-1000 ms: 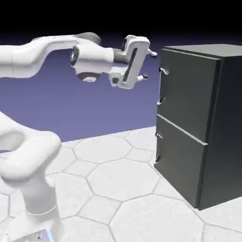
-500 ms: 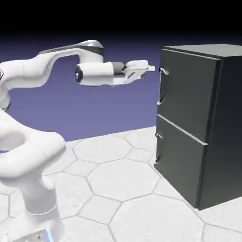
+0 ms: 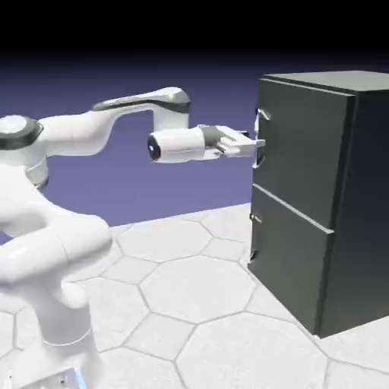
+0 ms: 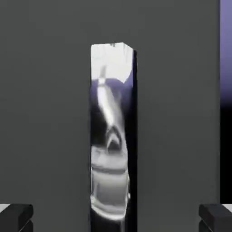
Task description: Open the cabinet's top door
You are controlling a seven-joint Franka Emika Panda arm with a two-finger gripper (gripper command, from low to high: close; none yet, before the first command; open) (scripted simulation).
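My two small grey fingertips sit at the bottom corners of the hand view, well apart, with the bright silver upright handle standing in the gap between them; neither tip touches it, so my two-finger gripper has hold of nothing yet; the jaws stand partly open, wide enough to straddle the bar. A second ago I hung higher and well short of the front, with the hand turned broadside; since then I have rolled over, dropped and pushed right up to the tall dark grey boxy cabinet; in the exterior view my tips now meet its front edge at the handle's height. That puts me at the grasp: I judge the approach done and the squeeze the next thing needed, then a pull to swing the panel out.

Behind the handle, the flat dark grey top door fills my view; it lies flush with the cabinet's front, shut, above the lower dark grey panel, which I must leave alone. Beyond the door's edge a strip of blue-violet backdrop shows.
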